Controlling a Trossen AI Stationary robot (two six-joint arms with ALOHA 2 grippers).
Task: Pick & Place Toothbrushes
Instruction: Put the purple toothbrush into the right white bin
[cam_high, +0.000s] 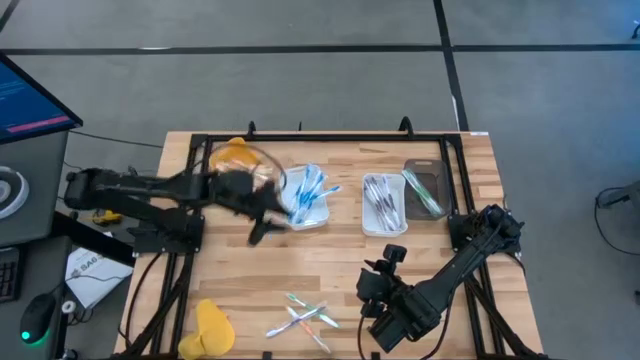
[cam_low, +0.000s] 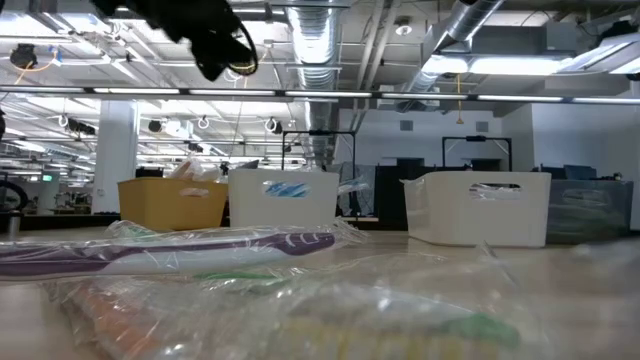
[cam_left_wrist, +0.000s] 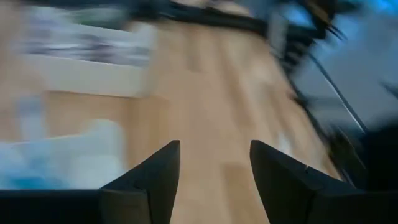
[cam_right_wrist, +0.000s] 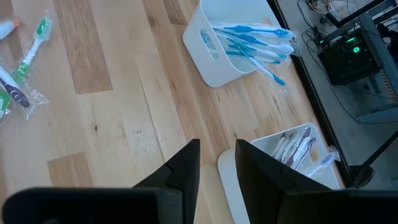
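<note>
Several loose wrapped toothbrushes (cam_high: 305, 315) lie flat near the table's near edge; they fill the foreground of the low view (cam_low: 180, 250). A white tray (cam_high: 322, 215) holds blue toothbrushes (cam_right_wrist: 252, 40). A second white tray (cam_high: 383, 228) holds grey ones (cam_right_wrist: 295, 146). A dark tray (cam_high: 425, 188) holds a few green ones. My left gripper (cam_high: 262, 225) (cam_left_wrist: 214, 146) hangs open above the table just left of the blue-brush tray, with nothing between its fingers. My right gripper (cam_high: 392, 258) (cam_right_wrist: 217, 146) hovers near the table's right front, its fingers a little apart around nothing.
A yellow tray (cam_high: 238, 155) stands at the far left with clear wrappers sticking out of its top. Yellow pieces (cam_high: 210, 325) lie at the near left corner. A black frame (cam_high: 300, 138) runs around the table's far and side edges. Bare wood lies between the trays and the loose brushes.
</note>
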